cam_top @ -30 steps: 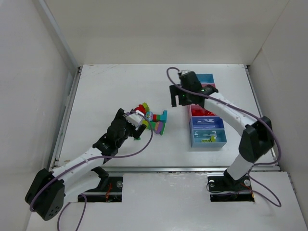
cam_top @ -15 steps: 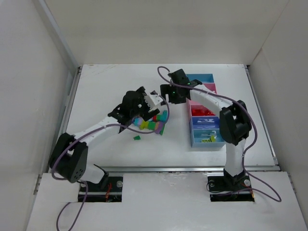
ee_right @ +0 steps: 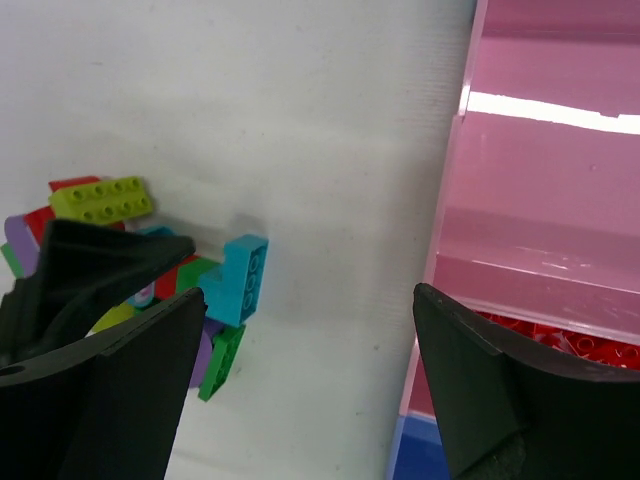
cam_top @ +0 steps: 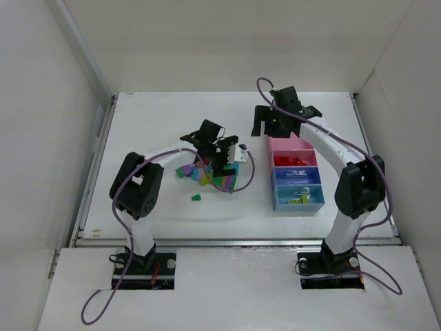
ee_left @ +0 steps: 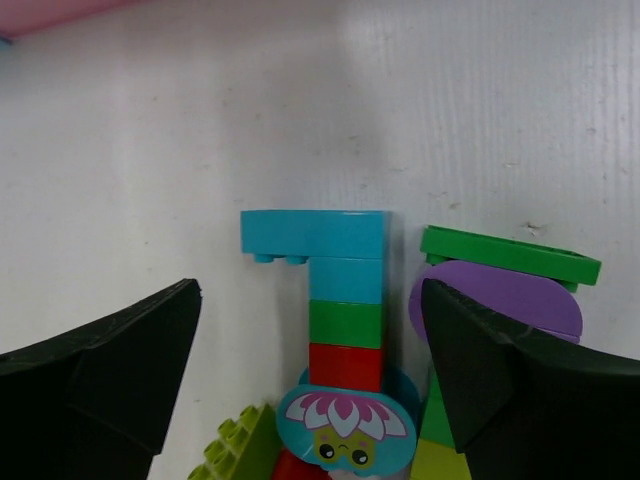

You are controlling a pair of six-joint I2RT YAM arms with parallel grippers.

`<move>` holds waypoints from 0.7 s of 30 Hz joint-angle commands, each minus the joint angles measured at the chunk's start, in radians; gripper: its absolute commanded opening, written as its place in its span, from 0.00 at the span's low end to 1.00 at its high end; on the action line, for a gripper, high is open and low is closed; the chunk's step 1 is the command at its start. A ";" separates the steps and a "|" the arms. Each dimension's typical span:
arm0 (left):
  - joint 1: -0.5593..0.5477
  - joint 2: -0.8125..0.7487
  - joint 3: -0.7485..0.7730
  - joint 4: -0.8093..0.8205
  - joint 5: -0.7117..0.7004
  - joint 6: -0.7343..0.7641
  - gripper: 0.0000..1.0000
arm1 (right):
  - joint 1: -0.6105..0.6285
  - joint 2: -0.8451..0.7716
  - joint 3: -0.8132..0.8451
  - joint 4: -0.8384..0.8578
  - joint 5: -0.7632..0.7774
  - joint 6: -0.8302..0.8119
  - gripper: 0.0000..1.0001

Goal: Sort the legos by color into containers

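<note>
We see the white desk (cam_top: 151,124) filling the top view. Toward 3 o'clock of its middle the containers (cam_top: 297,205) run as one strip from 12 to 6 o'clock: pink bins farther off, then a darker blue one, then a light blue one nearest the arm bases. The right end effector (ee_right: 308,295) hangs by the 12 o'clock end of that strip, its jaws wide with only bare desk between them. The left end effector (cam_top: 222,157) hovers over the heap, also spread wide and gripping nothing. The legos (cam_top: 207,174) lie heaped near the desk's centre, well apart from the strip at their 3 o'clock. Between the left fingers we see a joined stack (ee_left: 345,300) of teal, green and red bricks, with a purple piece (ee_left: 495,300) under a flat green plate (ee_left: 510,255) at its 3 o'clock. Red bricks (cam_top: 293,160) sit in one pink bin, and a yellow-green piece (cam_top: 298,200) in the light blue one. A single green brick (cam_top: 196,198) lies alone at 7 o'clock of the heap.
</note>
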 commanded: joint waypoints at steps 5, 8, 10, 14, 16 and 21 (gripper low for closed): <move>0.026 0.097 0.192 -0.446 0.142 0.259 0.84 | -0.016 -0.094 -0.074 0.008 0.021 -0.054 0.91; 0.026 0.132 0.234 -0.369 0.070 0.053 0.79 | -0.036 -0.103 -0.086 0.008 0.009 -0.063 0.91; 0.026 0.222 0.359 -0.428 0.056 0.023 0.62 | -0.036 -0.114 -0.086 0.008 0.009 -0.072 0.91; 0.026 0.292 0.445 -0.572 0.073 0.118 0.53 | -0.056 -0.123 -0.086 -0.002 0.018 -0.103 0.91; 0.026 0.292 0.445 -0.572 0.073 0.118 0.53 | -0.056 -0.123 -0.095 -0.002 0.018 -0.112 0.91; 0.026 0.252 0.367 -0.530 -0.046 0.139 0.51 | -0.076 -0.132 -0.104 -0.002 0.027 -0.121 0.91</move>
